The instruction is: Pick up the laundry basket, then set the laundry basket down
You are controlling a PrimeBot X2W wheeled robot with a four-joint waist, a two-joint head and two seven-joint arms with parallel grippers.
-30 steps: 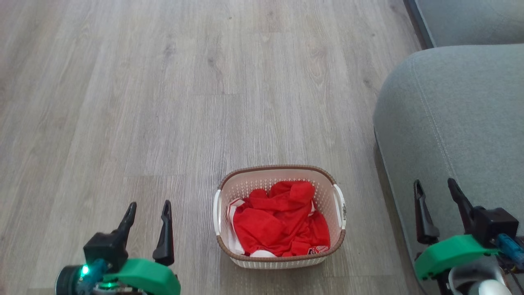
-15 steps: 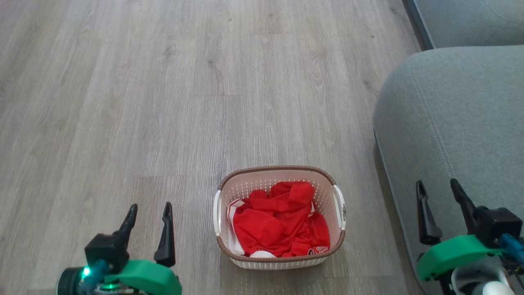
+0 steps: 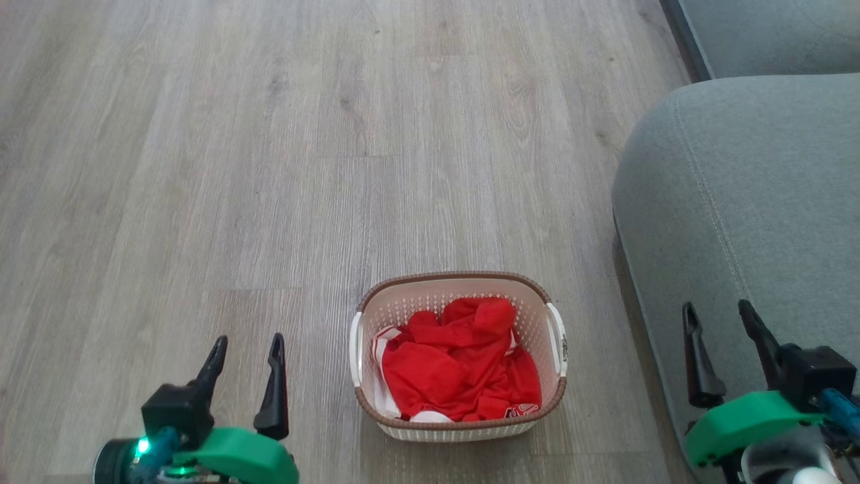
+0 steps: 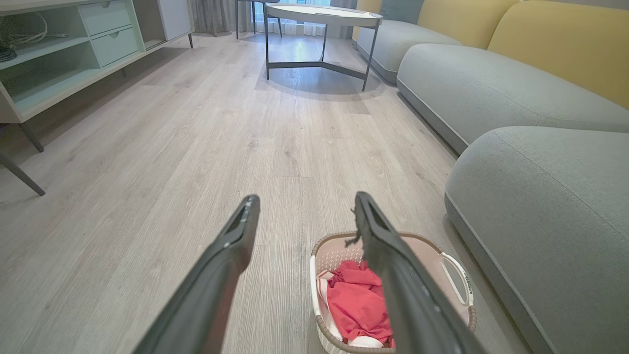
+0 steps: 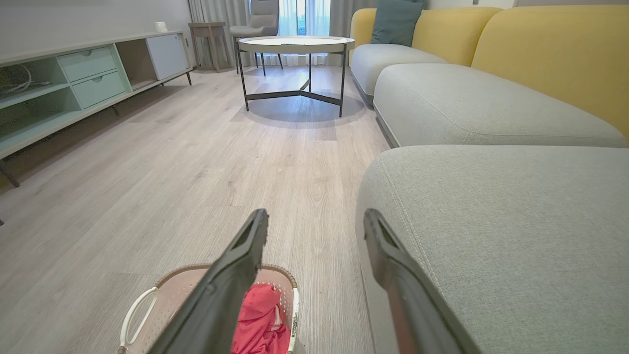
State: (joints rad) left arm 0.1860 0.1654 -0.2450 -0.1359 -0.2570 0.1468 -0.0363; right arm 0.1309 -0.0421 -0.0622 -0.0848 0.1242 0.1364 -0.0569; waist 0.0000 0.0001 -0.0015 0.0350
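One laundry basket (image 3: 457, 275): upright on floor (image 3: 269, 168), long axis running left-right; cream perforated walls, brown woven-look rim, white handles (image 3: 557, 339) at the ends, red cloth (image 3: 457, 370) inside. Flanked by left gripper (image 3: 247, 338) and right gripper (image 3: 715, 304), fingers apart, empty.

You have bare floor (image 3: 269, 168) left of and beyond the laundry basket (image 3: 463, 430). The grey sofa (image 3: 739, 202) stands near its right side.
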